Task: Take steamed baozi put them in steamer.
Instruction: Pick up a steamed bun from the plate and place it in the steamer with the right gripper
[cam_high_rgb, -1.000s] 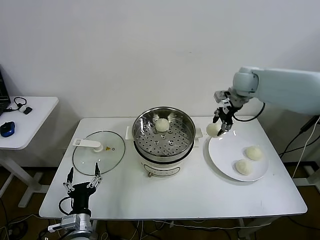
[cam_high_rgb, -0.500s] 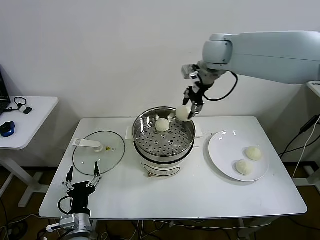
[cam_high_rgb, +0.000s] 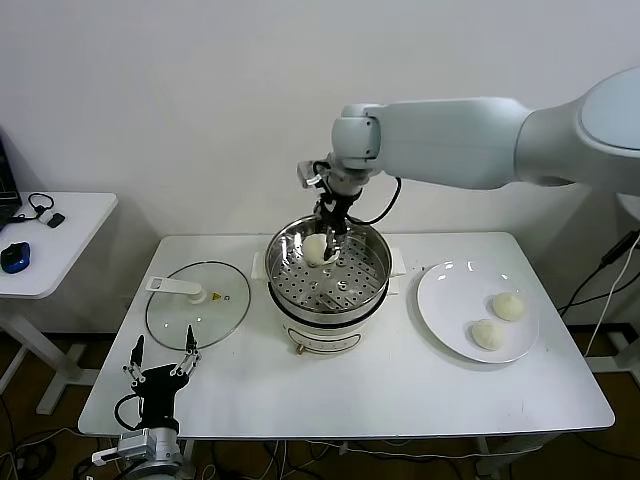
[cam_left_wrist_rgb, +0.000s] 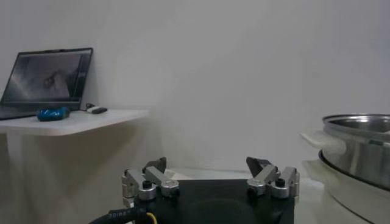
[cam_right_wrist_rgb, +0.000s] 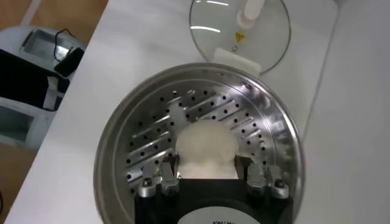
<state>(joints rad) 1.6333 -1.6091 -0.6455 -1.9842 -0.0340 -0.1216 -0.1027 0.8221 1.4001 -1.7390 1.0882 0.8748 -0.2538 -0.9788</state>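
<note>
Steamer mouth: the right tool (cam_high_rgb: 331, 236), closed on a baozi (cam_right_wrist_rgb: 205, 148), hangs over the far side of the steamer (cam_high_rgb: 328, 278); the near half of its perforated tray lies uncovered.
Table left: the glass lid (cam_high_rgb: 197, 304) lies flat just beside the steamer.
Table right: the white plate (cam_high_rgb: 452, 303) carries two baozi (cam_high_rgb: 497, 320) toward its right half.
Front left edge: the left tool (cam_high_rgb: 161, 375), fingers spread, sits at the table (cam_high_rgb: 400, 390) edge, near the lid.
</note>
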